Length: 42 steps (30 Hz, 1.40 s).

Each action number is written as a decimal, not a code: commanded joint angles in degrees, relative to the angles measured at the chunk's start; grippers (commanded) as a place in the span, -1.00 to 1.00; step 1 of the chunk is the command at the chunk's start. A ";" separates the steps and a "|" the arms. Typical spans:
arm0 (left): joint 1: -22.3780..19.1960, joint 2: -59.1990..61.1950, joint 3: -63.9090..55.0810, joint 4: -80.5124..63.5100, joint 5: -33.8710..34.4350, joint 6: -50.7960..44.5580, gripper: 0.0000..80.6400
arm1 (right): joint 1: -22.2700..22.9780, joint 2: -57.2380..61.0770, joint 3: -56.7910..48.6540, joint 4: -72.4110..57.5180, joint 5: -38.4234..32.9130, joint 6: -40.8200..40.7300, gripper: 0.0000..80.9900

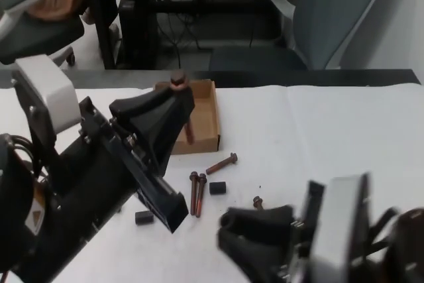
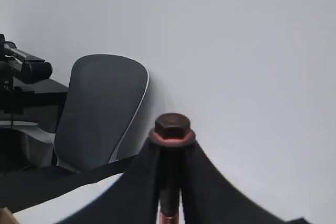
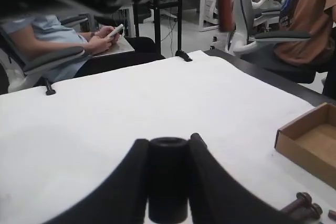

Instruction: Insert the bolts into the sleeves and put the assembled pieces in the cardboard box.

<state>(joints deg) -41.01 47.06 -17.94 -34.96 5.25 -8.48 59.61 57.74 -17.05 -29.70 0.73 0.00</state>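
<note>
My left gripper (image 1: 177, 103) (image 2: 171, 156) is shut on a copper-coloured bolt (image 2: 172, 128), held upright above the bench with its hex head on top and its shank (image 1: 189, 130) hanging in front of the cardboard box (image 1: 202, 120). Low at the near right, my right gripper (image 1: 255, 226) (image 3: 168, 148) is shut on a black sleeve (image 3: 168, 179), which stands upright between the fingers. In the right wrist view, the box (image 3: 310, 137) is off to one side and the held bolt's shank (image 3: 226, 1) hangs above. Loose bolts (image 1: 222, 163) (image 1: 197, 193) and two black sleeves (image 1: 217, 187) (image 1: 144, 217) lie on the white bench.
A short bolt (image 1: 258, 201) lies near the right gripper. Two bolt heads (image 3: 303, 203) lie below the box in the right wrist view. The white cloth (image 1: 331, 130) stretches to the right. Office chairs (image 1: 318, 18) stand behind the bench.
</note>
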 commanded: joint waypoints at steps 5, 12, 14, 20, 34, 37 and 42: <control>-0.25 0.59 -0.17 -3.43 2.60 -4.47 -0.95 | 1.44 11.39 -5.55 -10.39 6.61 -6.08 -0.99; -0.25 0.59 0.41 -3.29 3.92 -5.18 -0.95 | 1.45 13.44 -9.46 -10.38 11.78 -11.16 -0.99; -0.25 0.59 0.42 -2.19 4.36 -5.18 -0.95 | 1.45 13.44 -9.50 -10.38 14.77 -11.16 -0.99; -0.25 0.59 0.42 -0.80 4.29 -3.08 -0.95 | 1.45 13.24 -9.50 -13.42 18.41 -11.16 -0.99; -0.25 0.59 0.42 -0.92 2.09 -3.08 -0.95 | 1.55 13.24 -9.50 -14.78 12.91 -8.94 -0.99; -0.25 0.59 0.42 -0.74 2.08 -3.08 -0.95 | 1.55 13.24 -9.50 -16.06 13.10 -8.94 -0.99; -0.25 0.59 0.42 4.37 2.14 -3.08 -0.95 | 1.55 12.96 -9.50 -25.17 13.52 -9.06 -0.99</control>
<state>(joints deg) -41.41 47.54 -17.53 -33.69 9.30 -12.01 61.06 71.28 -25.95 -48.27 14.29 -9.39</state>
